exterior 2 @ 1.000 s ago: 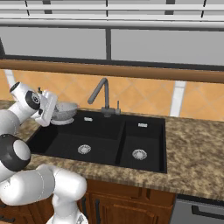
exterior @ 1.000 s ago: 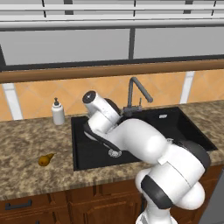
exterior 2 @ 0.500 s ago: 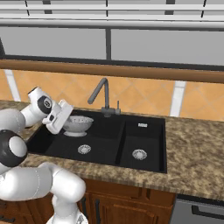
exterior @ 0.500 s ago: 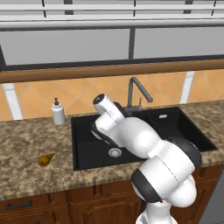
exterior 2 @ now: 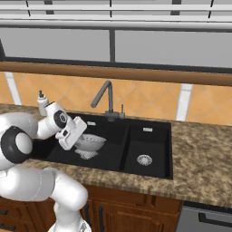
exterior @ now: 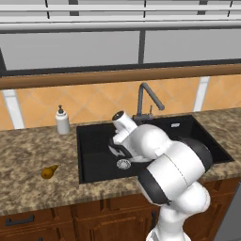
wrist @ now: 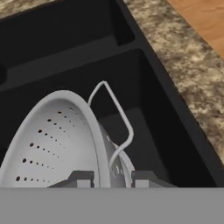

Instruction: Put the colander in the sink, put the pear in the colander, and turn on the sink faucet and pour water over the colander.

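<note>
Colander (exterior 2: 90,144) held by its rim in the gripper (wrist: 106,179), above the wide basin of the sink (exterior 2: 149,136), left of centre in the right base view.
Jaws are clamped on the rim wall; colander judged light, stiff, smooth, best pinched at rim or wire handle. Pear (exterior: 48,172) lies on the counter, lower left of the left base view. No readable writing seen.

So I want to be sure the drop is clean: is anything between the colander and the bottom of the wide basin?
Nothing visible. The gripper is shut on the colander's rim, and the colander hangs tilted over the wide basin of the sink. The floor below shows bare black with its drain.
</note>
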You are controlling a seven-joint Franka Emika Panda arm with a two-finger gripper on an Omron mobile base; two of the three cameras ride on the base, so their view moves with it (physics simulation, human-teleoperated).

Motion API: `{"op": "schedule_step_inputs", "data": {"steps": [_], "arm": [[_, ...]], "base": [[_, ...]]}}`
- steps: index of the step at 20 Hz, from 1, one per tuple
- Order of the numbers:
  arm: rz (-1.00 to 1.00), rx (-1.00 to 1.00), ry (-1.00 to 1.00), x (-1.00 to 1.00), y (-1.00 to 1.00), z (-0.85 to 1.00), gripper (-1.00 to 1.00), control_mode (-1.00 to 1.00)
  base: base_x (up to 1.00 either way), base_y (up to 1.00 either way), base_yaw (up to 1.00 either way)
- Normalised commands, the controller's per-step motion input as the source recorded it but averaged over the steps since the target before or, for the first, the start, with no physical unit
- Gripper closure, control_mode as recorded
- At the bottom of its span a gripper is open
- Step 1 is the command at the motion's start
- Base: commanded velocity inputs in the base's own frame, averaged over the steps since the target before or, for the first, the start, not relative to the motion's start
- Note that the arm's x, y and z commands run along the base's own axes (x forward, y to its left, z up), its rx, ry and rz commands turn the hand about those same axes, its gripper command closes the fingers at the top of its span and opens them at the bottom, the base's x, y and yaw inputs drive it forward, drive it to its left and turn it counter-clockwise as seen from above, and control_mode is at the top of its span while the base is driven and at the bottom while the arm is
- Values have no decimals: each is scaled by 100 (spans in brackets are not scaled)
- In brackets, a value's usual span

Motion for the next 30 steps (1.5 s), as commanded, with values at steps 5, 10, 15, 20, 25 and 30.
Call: {"op": "schedule_step_inputs", "data": {"steps": [5,10,15,20,25,30], "arm": [[-24,-1,-6,0,-3,-57,100,-100],[-23,-3,-11,0,0,-58,100,-100],[-22,-6,-18,2,0,-50,100,-100],[-22,-7,-22,10,0,-40,100,-100],[-21,-2,-14,3,0,-37,100,-100],[-21,0,-5,12,0,-39,100,-100]], "base": [[0,0,0],[0,0,0],[0,0,0],[0,0,0],[0,0,0],[0,0,0]]}}
